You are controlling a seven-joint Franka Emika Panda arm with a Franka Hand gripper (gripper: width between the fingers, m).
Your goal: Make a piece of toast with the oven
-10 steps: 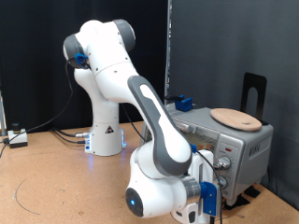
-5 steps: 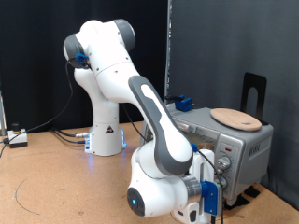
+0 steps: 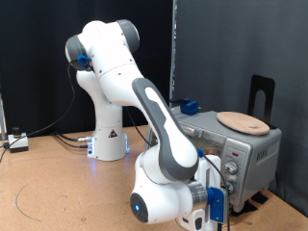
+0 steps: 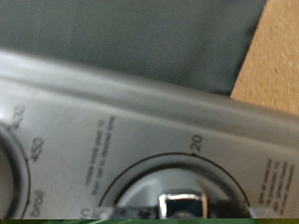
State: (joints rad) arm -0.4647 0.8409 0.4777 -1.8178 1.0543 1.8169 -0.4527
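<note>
My arm [image 3: 159, 135] folds low across the brown surface [image 3: 58, 188], and my hand hangs at the exterior view's bottom right, pressed up against the front knob panel of the oven [image 3: 252, 154]. My pincer [image 3: 217, 183] is at that panel, beside the knobs [image 3: 229, 171], but my own wrist and the blue fitting on it cover the fingers, which are nearly shut, so I cannot tell whether they grip anything.

In the wrist view the oven's grey panel [image 4: 112, 131] fills the lower part. A shiny metal knob [image 4: 182, 203] sits at the edge of the picture, ringed by a printed dial with the number 20 beside it; a second dial marked 400, 450 and broil shows at another edge. A strip of the brown surface shows past the oven's corner.

On the oven's top lie a round wooden plate [image 3: 243, 121] and a small blue block [image 3: 190, 105]. The toast shows in neither view.
</note>
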